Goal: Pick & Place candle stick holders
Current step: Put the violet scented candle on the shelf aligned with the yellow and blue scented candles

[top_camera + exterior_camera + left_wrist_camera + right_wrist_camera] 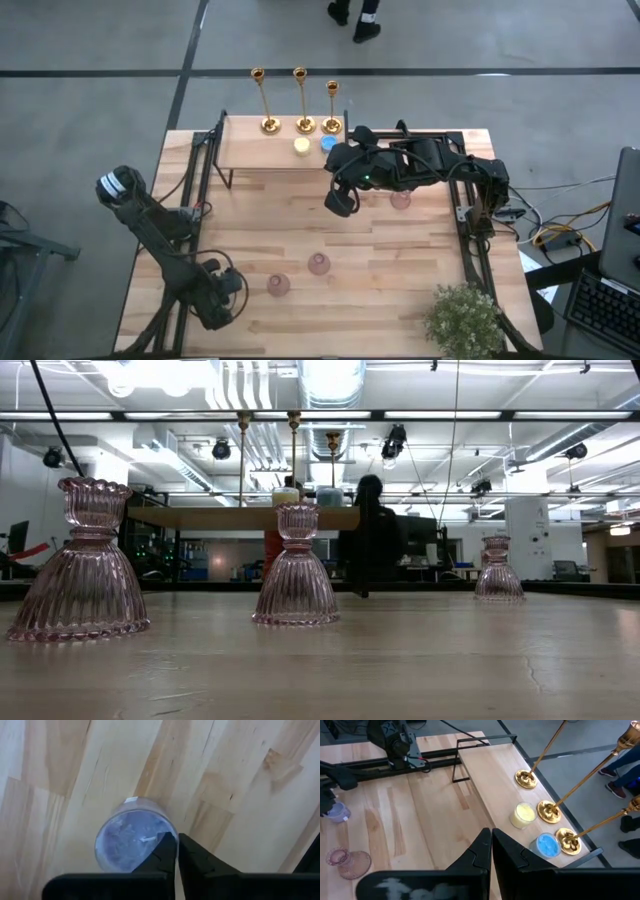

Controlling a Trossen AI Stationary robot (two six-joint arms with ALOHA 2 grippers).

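Three gold candle stick holders (268,122) (304,122) (332,126) stand upright on their round bases on a raised wooden shelf (250,150) at the table's far edge. They also show in the right wrist view (526,778) (549,812) (568,841). My right gripper (491,836) is shut and empty; it hovers just near of the shelf (342,203). My left gripper (177,842) is shut at the near left (225,300), over a small purple candle (132,840) that stands on the table. My left gripper's shut fingertips (169,845) stand over the purple candle's rim, pointing down. I cannot tell whether they touch it. The candle rests on the table.
A yellow candle (524,815) and a blue candle (547,845) sit on the shelf in front of the gold bases. Three pink glass holders (278,285) (319,264) (401,200) stand on the table. A potted plant (465,318) is at the near right corner. A person's feet (355,18) show beyond the table.
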